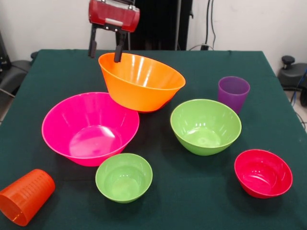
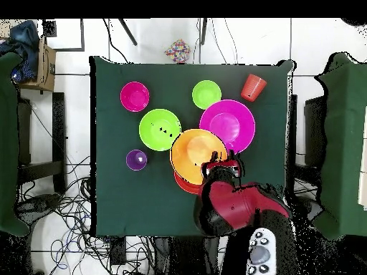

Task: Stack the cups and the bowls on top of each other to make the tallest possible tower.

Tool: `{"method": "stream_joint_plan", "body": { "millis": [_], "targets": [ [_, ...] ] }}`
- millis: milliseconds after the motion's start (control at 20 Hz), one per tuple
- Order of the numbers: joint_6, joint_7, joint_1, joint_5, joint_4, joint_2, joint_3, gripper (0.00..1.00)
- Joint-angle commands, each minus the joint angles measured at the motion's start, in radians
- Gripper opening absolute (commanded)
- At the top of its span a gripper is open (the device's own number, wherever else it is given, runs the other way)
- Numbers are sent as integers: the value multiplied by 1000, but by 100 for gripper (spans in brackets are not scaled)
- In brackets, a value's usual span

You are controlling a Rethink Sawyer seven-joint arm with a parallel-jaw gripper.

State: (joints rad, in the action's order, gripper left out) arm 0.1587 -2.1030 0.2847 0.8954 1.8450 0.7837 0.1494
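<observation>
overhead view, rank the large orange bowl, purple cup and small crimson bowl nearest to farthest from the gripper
1. Large orange bowl: the gripper is at its rim.
2. Purple cup: picture-left of that bowl, mid-table.
3. Small crimson bowl: far upper-left part of the table.

table (image 1: 268,206): covered by a dark green cloth
large pink bowl (image 1: 90,127): upright, front left
medium lime green bowl (image 1: 206,125): upright, centre right
small lime green bowl (image 1: 123,177): upright, just in front of the pink one
small crimson bowl (image 1: 263,172): upright, front right
purple cup (image 1: 233,93): upright, behind the medium green bowl
orange cup (image 1: 25,196): on its side, front-left corner
red-orange bowl (image 2: 183,184): under the large orange bowl (image 1: 141,81), only its edge showing
</observation>
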Motion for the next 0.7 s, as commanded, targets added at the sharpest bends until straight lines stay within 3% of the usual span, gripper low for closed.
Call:
{"method": "stream_joint_plan", "body": {
  "millis": [50,700],
  "targets": [
    [-173,55,54,46,72,77,-218,100],
    [-106,22,-11,73,24,13,-122,100]
  ]
}}
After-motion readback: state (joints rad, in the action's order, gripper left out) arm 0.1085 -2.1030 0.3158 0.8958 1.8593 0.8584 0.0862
